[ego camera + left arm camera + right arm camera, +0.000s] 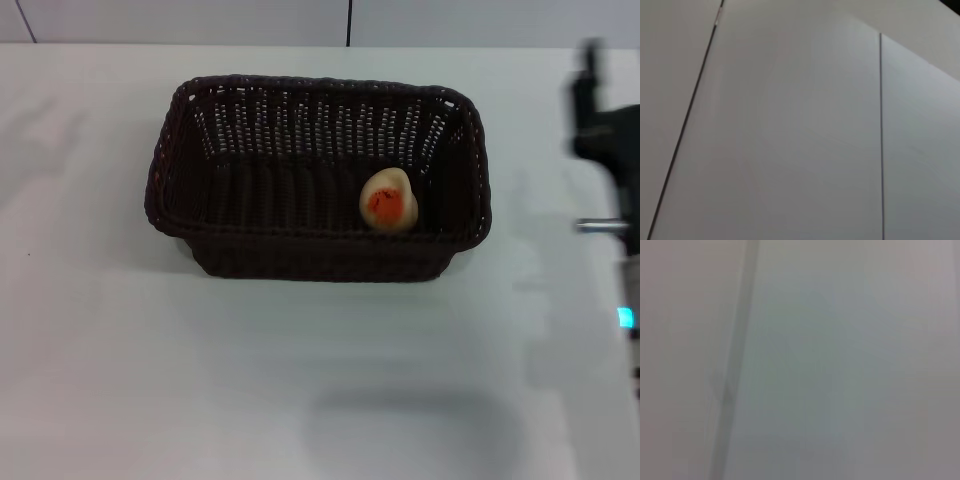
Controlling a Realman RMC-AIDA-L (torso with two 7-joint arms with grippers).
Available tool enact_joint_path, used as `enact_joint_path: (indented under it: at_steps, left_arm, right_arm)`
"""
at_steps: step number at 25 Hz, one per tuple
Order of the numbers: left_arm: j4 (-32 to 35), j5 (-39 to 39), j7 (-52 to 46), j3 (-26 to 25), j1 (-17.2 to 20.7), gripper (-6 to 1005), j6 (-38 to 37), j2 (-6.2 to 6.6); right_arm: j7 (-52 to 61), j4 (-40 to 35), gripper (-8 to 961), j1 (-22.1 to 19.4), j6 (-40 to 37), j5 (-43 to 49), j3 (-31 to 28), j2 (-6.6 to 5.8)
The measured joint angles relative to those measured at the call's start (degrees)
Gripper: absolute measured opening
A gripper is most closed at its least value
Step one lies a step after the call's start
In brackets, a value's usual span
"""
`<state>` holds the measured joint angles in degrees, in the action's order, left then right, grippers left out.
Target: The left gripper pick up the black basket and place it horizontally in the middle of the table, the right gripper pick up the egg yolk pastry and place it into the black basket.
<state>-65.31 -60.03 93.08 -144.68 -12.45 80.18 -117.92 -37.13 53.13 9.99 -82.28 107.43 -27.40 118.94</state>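
From my remote station: the basket (pixel 318 180) sits lengthwise across the middle of the white surface (pixel 150 380), its long side facing the head camera. The pastry (pixel 388 200) lies inside it, on the floor toward the robot's right end, orange filling turned up toward the camera. The right hand (pixel 598 120) hangs at the right edge of the head view, clear of the basket; I cannot tell how wide it stands. The left hand is out of sight.
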Motion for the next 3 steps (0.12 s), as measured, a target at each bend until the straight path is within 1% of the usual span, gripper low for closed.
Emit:
enact_joint_path:
  at_steps: [3]
  left_arm:
    - [1.0, 0.0, 0.0, -0.3, 0.2, 480, 0.0, -0.01]
  right_arm:
    - [0.0, 0.3, 531, -3.0, -3.9, 0.0, -2.1, 0.00]
